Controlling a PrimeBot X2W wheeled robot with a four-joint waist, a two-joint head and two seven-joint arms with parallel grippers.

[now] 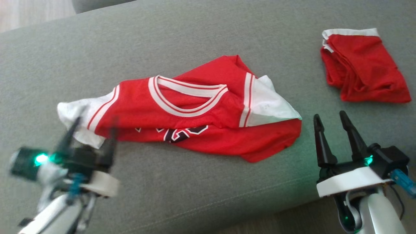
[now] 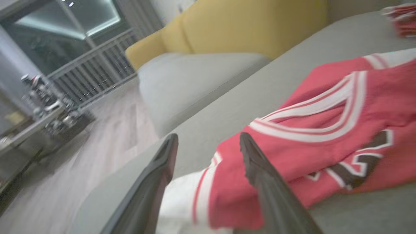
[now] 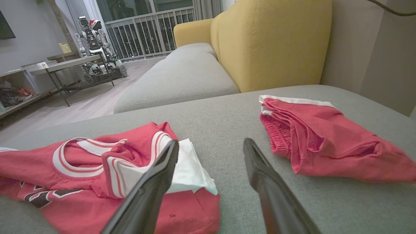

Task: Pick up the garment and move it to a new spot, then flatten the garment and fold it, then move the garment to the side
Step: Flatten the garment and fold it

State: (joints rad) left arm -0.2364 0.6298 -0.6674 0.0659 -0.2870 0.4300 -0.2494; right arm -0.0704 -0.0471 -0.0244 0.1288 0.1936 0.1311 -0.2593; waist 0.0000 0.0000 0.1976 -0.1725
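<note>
**A:** How does the left gripper (image 1: pixel 96 122) stand?

**B:** Its fingers are apart and grip nothing. It is blurred in the head view. It sits over the white sleeve (image 1: pixel 73 112) at the jersey's left end. I can't tell if the fingertips touch the cloth.

**A:** And the right gripper (image 1: pixel 330 114)?

**B:** Also spread and empty. It hangs near the cushion's front edge, just beside the jersey's right end and clear of it.

**A:** Where is the jersey (image 1: pixel 195 107) itself?

**B:** It lies across the middle of the grey cushion (image 1: pixel 195 35), nearer the front edge than the back. It is doubled over unevenly. The collar faces up, the lettering is half tucked under, and white lining shows at both ends.

**A:** Anything else there?

**B:** Red shorts (image 1: pixel 364 65), folded into a compact packet, towards the far right corner and well apart from the jersey.

**A:** So how far along is it?

**B:** Early, I'd say. I can't judge whether this is the new spot. The jersey is neither flat nor neatly folded, so smoothing, folding and moving it to the side all look left to do.
</note>
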